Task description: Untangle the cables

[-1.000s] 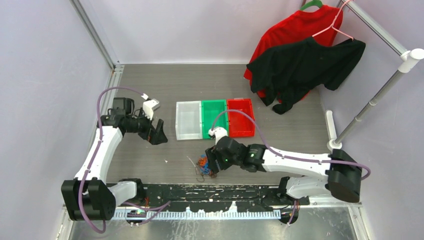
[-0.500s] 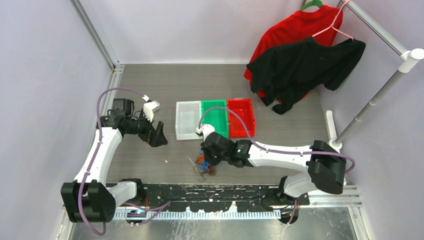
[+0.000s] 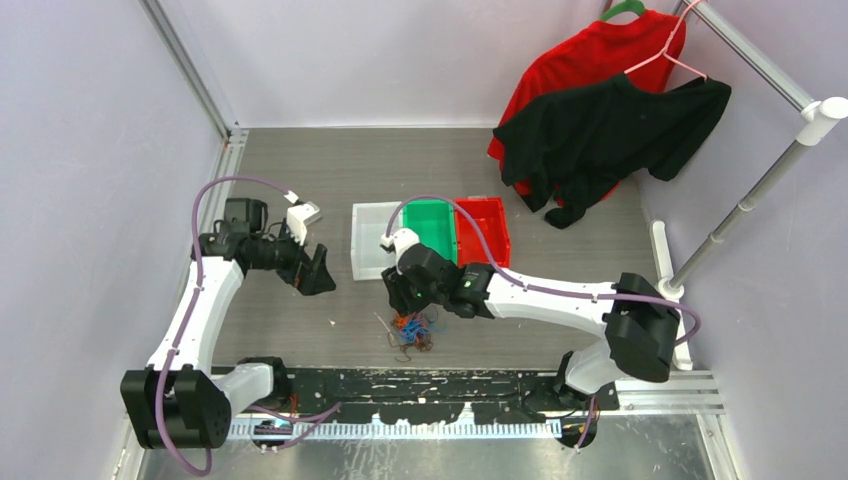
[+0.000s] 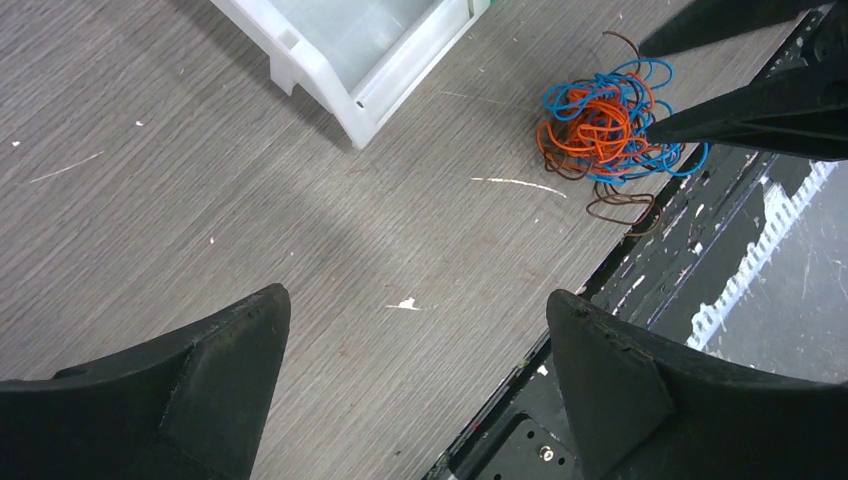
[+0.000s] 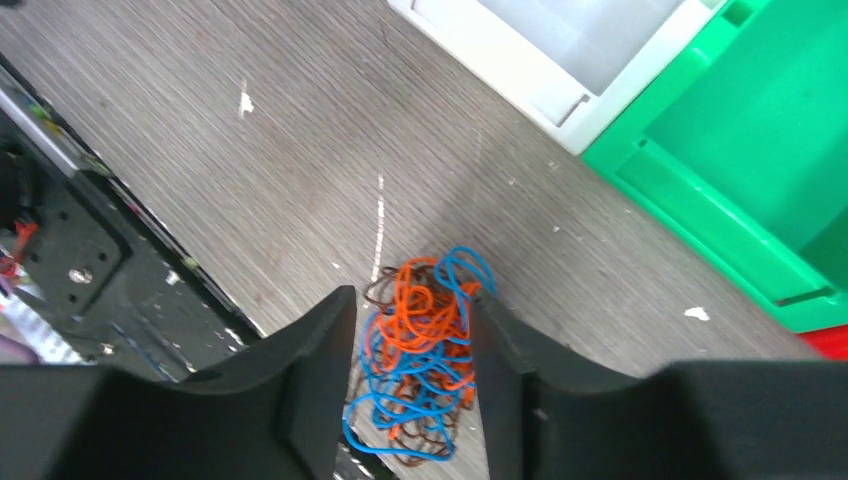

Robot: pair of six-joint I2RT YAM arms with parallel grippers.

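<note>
The cables (image 3: 412, 328) are a tangled ball of thin blue, orange and dark brown wires lying on the table near its front edge. They also show in the left wrist view (image 4: 605, 125) and the right wrist view (image 5: 420, 340). My right gripper (image 3: 402, 298) hangs just above and behind the ball, open, with the tangle showing between its fingers (image 5: 412, 300). One blue loop touches the right fingertip (image 5: 484, 305); no wire is pinched. My left gripper (image 3: 318, 272) is open and empty over bare table to the left (image 4: 415, 300).
A white bin (image 3: 372, 262), a green bin (image 3: 432, 222) and a red bin (image 3: 488, 235) stand side by side behind the cables. The black base rail (image 3: 420, 385) runs along the front edge. Red and black shirts (image 3: 600, 120) hang on a rack at back right.
My right gripper has drawn back from the cable ball toward the bins and to the left. The ball stayed on the table, slightly shifted. The left arm has not moved.
</note>
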